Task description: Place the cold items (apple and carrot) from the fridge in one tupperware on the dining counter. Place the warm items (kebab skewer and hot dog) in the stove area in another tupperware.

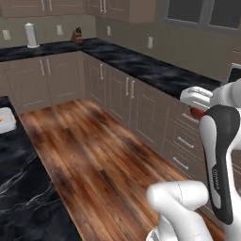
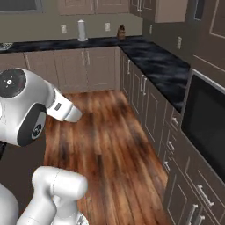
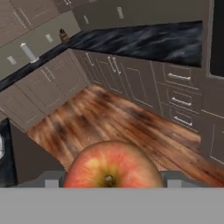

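**Apple in transit to the tupperware**

Hand view: apple [image 3: 109, 168] sits between the jaws, held wide around it, above the wood floor [image 3: 118, 122]
Left base view: tupperware [image 1: 6, 120] on the dark tabletop [image 1: 23, 188], well left of the arm
Next, likely: swing the apple over that tupperware, lower, release

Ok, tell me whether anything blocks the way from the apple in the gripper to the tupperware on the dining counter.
Nothing visible does. The apple sits between the fingers of the gripper, above open wood floor. The white tupperware rests at the dining counter edge, far left in the left base view, with only floor and bare countertop between.
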Tool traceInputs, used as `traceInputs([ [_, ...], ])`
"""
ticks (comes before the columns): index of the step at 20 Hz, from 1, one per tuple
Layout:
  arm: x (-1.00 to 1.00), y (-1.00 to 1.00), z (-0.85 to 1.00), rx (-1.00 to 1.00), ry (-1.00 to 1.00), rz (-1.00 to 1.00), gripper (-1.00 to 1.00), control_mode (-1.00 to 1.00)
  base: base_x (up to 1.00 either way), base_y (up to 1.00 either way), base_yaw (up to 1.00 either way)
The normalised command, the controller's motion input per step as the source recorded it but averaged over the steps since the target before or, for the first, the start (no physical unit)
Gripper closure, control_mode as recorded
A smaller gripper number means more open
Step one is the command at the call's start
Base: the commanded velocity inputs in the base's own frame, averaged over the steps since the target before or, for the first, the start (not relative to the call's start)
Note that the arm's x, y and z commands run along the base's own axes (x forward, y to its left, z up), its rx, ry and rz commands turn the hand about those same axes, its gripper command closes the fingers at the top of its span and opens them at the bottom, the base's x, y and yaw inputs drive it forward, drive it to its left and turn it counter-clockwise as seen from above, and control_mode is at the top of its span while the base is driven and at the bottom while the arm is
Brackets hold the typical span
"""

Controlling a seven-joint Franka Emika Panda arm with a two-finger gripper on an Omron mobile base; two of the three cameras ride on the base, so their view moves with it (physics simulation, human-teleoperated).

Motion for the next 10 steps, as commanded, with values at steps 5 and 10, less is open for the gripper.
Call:
traceInputs([
  [5,0.0,0.0,0.0,0.0,0.0,0.0,1.0,1.0,0.98,-0.22,0.56],
  [10,0.0,0.0,0.0,0.0,0.0,0.0,1.0,1.0,1.0,-0.36,0.57],
])
